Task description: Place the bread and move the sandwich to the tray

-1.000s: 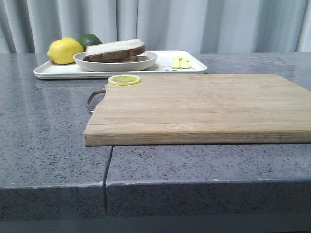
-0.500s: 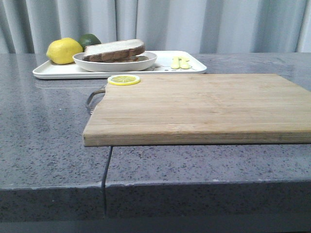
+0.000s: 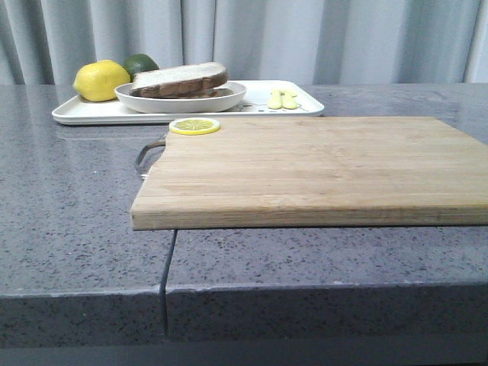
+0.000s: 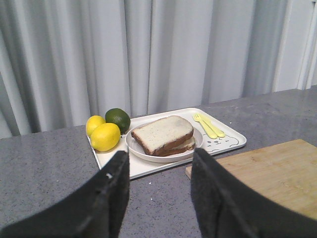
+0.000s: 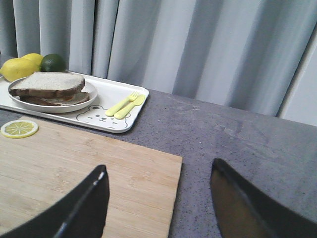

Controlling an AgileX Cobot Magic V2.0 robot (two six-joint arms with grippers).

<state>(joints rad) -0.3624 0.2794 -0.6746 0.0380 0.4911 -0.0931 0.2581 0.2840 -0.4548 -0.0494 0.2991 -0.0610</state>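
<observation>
The sandwich (image 3: 179, 80) lies in a round white plate (image 3: 221, 99) on the white tray (image 3: 84, 113) at the back left of the table. Its top is a thick pale slice of bread (image 4: 162, 133) with a brown crust, resting on a lower slice; no egg shows. Neither arm appears in the front view. My left gripper (image 4: 159, 158) hangs open over the grey table, short of the tray (image 4: 233, 141) and apart from it. My right gripper (image 5: 158, 173) is open and empty above the right end of the cutting board (image 5: 99, 173), far from the sandwich (image 5: 47, 85).
A large wooden cutting board (image 3: 320, 168) fills the middle of the table, with a lemon slice (image 3: 194, 126) at its far left corner. On the tray are lemons (image 3: 101, 80), a lime (image 3: 141, 63) and yellow cutlery (image 3: 283, 99). A grey curtain hangs behind.
</observation>
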